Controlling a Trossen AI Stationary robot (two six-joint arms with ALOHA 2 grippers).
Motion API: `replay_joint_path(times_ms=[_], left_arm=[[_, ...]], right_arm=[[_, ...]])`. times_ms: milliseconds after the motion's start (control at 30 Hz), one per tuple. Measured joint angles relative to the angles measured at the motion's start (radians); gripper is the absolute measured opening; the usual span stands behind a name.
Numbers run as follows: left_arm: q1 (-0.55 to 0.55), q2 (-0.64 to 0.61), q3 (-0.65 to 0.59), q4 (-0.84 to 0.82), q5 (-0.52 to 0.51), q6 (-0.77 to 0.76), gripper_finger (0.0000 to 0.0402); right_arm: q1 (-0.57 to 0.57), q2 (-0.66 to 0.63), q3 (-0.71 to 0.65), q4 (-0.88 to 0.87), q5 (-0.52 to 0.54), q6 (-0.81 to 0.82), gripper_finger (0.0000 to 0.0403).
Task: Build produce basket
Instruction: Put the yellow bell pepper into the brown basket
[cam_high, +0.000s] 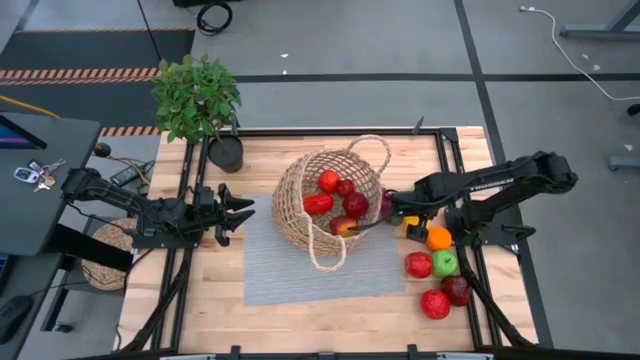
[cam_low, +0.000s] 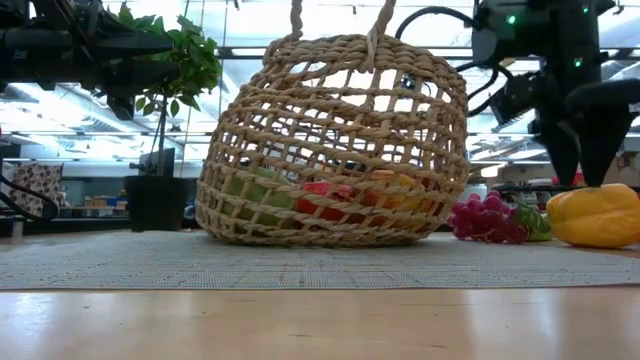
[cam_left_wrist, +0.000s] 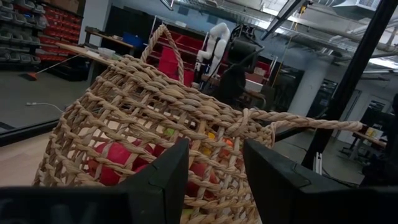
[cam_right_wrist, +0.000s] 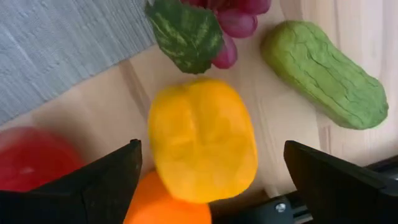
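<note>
A: Basket (cam_high: 320, 190): wicker, standing upright on the grey mat (cam_high: 290, 275), mid-table, mouth facing up. Several red pieces already inside, among them a red apple (cam_high: 328, 181) and a red pepper (cam_high: 318, 203). Both loop handles stand up from the rim.

B: Loose produce?

A: All on the right side of the table (cam_high: 200, 320). Yellow pepper (cam_right_wrist: 202, 140) directly under the right gripper (cam_high: 397, 213), an orange (cam_right_wrist: 165, 202) touching it, purple grapes (cam_right_wrist: 233, 25) with a leaf just beside, a green cucumber (cam_right_wrist: 323, 71) near. Farther out: a green apple (cam_high: 445, 262) and red fruits.

B: Right gripper state?

A: Jaws spread wide, straddling the yellow pepper from above, holding nothing. Looks like the approach to a pick, in my judgement.

B: Left gripper (cam_high: 232, 213)?

A: Hangs beside the basket's left side, fingers (cam_left_wrist: 165, 183) partly apart, empty, not touching wicker as far as I can tell.

B: Risks?

A: The pepper is smooth and rounded; an off-centre close could squirt it into the orange or grapes. The orange, touching it, may foul one finger. The basket, upright and not held, could tip or shift if nudged at the mouth, spilling what's inside.
</note>
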Motion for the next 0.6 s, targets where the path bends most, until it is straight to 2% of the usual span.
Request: replay_joint_path(times_ms=[200,333,600], left_arm=[[0.0,0.0,0.0,-0.001,0.0,0.0,0.016],[0.0,0.0,0.0,-0.001,0.0,0.0,0.016],[0.0,0.0,0.0,-0.001,0.0,0.0,0.016]], right_arm=[[-0.039,0.054,-0.064,0.081,-0.066,-0.063,0.0396],[-0.044,0.112,-0.074,0.067,-0.071,-0.087,0.0387],[-0.044,0.155,-0.066,0.074,-0.077,-0.095,0.0318]])
